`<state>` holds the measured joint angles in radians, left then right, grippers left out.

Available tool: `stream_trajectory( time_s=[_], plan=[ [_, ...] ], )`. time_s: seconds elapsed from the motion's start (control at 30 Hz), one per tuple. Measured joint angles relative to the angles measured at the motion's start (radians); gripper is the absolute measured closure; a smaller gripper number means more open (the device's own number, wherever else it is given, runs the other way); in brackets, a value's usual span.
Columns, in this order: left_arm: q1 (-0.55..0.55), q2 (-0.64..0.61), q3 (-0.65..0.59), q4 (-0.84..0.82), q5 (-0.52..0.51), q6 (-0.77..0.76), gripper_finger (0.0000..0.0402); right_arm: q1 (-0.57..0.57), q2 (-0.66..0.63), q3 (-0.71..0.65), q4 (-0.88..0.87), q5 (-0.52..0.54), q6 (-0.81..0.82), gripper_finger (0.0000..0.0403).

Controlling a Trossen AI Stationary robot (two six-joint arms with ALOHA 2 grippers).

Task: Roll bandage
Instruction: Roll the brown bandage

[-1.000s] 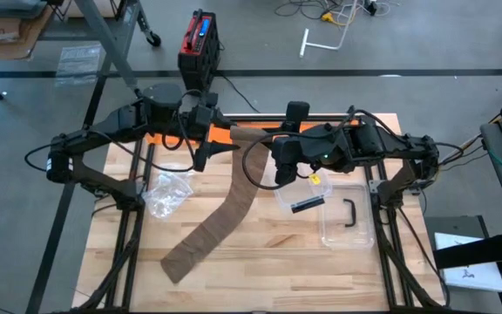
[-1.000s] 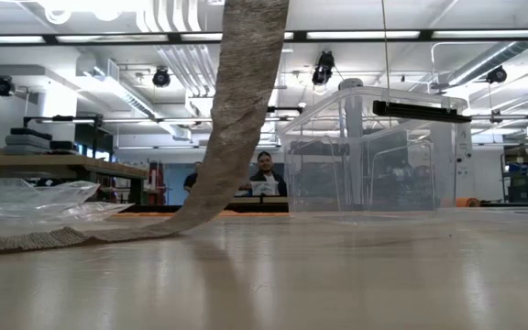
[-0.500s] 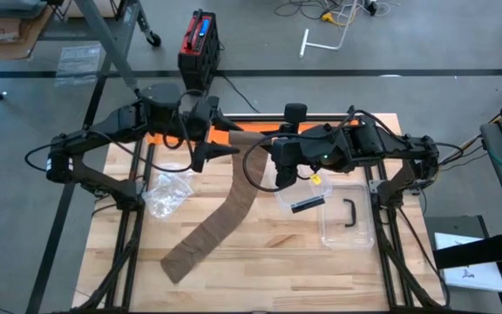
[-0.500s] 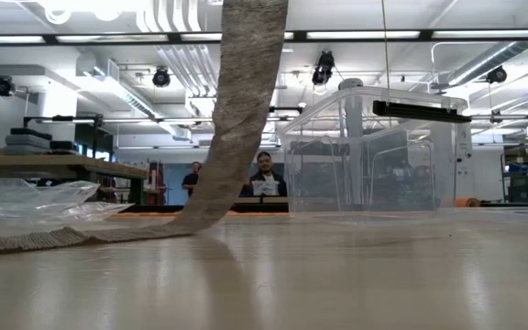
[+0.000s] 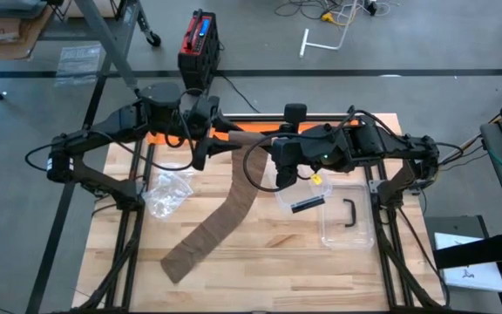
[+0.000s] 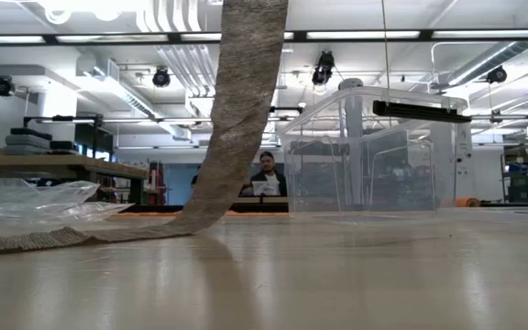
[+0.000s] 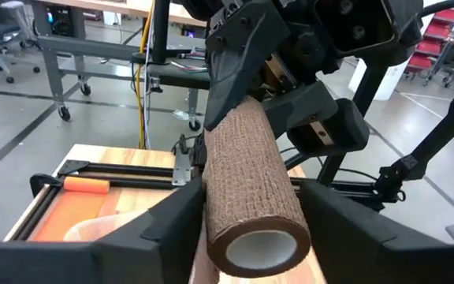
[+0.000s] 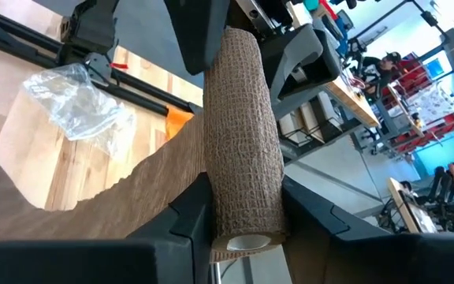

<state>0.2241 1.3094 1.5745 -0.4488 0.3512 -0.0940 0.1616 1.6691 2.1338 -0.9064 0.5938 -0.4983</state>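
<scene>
The bandage roll lies between both sets of jaws. Right jaws grip one end; left jaws — spread, not touching — flank the other.

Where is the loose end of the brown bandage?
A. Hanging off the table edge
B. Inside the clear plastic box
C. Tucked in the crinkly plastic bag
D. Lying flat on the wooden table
D: in the high view the bandage runs down from the roll held between the two grippers and its tail lies flat on the wooden table, apart from the clear box and the plastic bag.
</scene>
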Motion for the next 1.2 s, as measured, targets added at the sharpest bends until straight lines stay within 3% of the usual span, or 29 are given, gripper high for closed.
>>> stream_trajectory(
  time_s=[0.3, 0.6, 0.73, 0.9, 1.03, 1.2],
  plan=[
    [0.0, 0.0, 0.0, -0.003, -0.002, 0.054, 0.0306, 0.0, 0.0, 0.0, 0.0, 0.001, 0.004, 0.0288],
    [-0.001, 0.0, 0.0, -0.003, -0.028, 0.165, 0.0291, 0.0, -0.005, 0.0, -0.001, -0.059, 0.136, 0.0222],
    [-0.001, 0.0, 0.0, 0.006, -0.029, 0.268, 0.0296, -0.002, -0.02, 0.01, -0.002, -0.129, 0.217, 0.0181],
    [-0.003, 0.0, 0.0, 0.041, -0.045, 0.332, 0.0303, -0.007, -0.036, 0.026, -0.002, -0.136, 0.276, 0.0138],
    [-0.004, 0.0, 0.0, 0.052, -0.045, 0.396, 0.0296, -0.012, -0.04, 0.032, -0.001, -0.134, 0.298, 0.013],
    [-0.005, 0.0, 0.0, 0.05, -0.04, 0.446, 0.0294, -0.02, -0.038, 0.032, -0.001, -0.133, 0.287, 0.0147]
  ],
)
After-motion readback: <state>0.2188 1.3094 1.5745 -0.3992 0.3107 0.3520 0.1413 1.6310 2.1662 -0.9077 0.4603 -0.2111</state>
